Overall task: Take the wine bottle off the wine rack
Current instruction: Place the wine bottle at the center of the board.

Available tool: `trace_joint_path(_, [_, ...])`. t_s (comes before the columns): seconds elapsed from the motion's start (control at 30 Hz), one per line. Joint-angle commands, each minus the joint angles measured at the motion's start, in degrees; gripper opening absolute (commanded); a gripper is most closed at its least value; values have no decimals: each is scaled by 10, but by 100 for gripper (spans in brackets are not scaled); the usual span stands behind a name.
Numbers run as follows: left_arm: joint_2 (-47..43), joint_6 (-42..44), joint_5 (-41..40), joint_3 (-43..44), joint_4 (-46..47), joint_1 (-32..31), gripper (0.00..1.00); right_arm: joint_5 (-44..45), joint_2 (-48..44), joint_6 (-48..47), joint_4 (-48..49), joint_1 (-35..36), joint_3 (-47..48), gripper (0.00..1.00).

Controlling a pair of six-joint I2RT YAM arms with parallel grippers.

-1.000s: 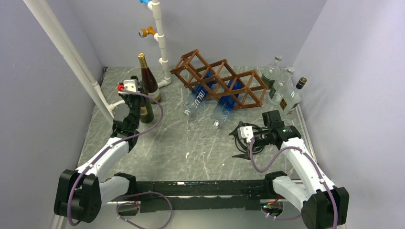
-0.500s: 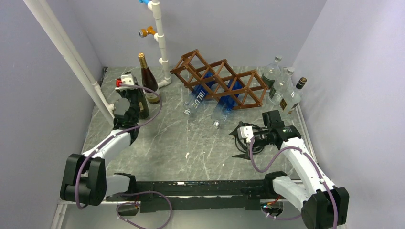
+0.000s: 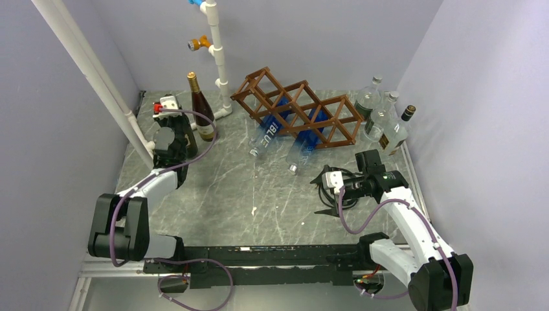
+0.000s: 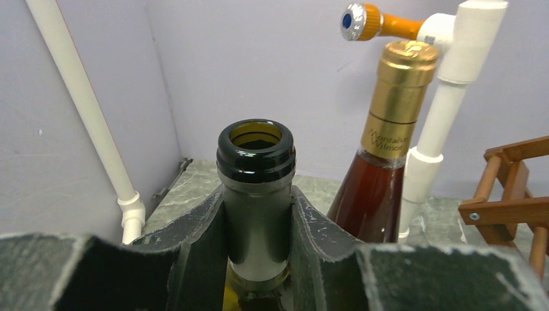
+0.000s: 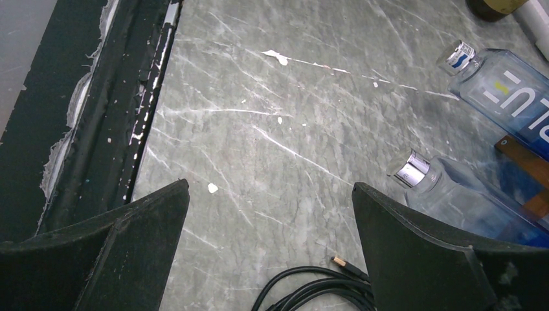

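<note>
The dark-glass wine bottle [image 4: 256, 155], uncapped and upright at the rear left, has its neck clamped in the left end effector [image 4: 257, 214], well apart from the wine rack [image 3: 298, 110]. Seven bottles are in view. Two blue-tinted bottles [image 3: 265, 137] lie slotted in the rack's lower cells. Three clear bottles [image 3: 379, 120] stand grouped at the rear right. One gold-foiled amber bottle [image 3: 201, 111] stands just beside the held one. The grey, marble-patterned surface [image 3: 259, 194] is enclosed by pale lavender walls [image 3: 324, 32], with two white pipes [image 3: 217, 52] at the rear left. Only the left wrist view shows the grip and the bottle's open mouth; from overhead the arm hides most of it. The right wrist view shows the right end effector [image 5: 270, 214] with fingers wide apart and empty above the surface, near one black cable [image 5: 311, 288].
</note>
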Motion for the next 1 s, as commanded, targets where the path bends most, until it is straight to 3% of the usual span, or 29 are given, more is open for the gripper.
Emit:
trace_joint_path(0.0, [7,-7,-2,34,105,10,0,-6,-4,-17,1,-4,15,100])
trace_joint_path(0.77, [72,-3,18,50,156,25,0,-6,-2,-17,3,-8,14,100])
trace_joint_path(0.87, [74,-10,14,49,150,25,4,-6,-2,-17,4,-8,14,100])
trace_joint_path(0.97, [75,-16,15,46,148,25,15,-5,-3,-17,4,-9,14,100])
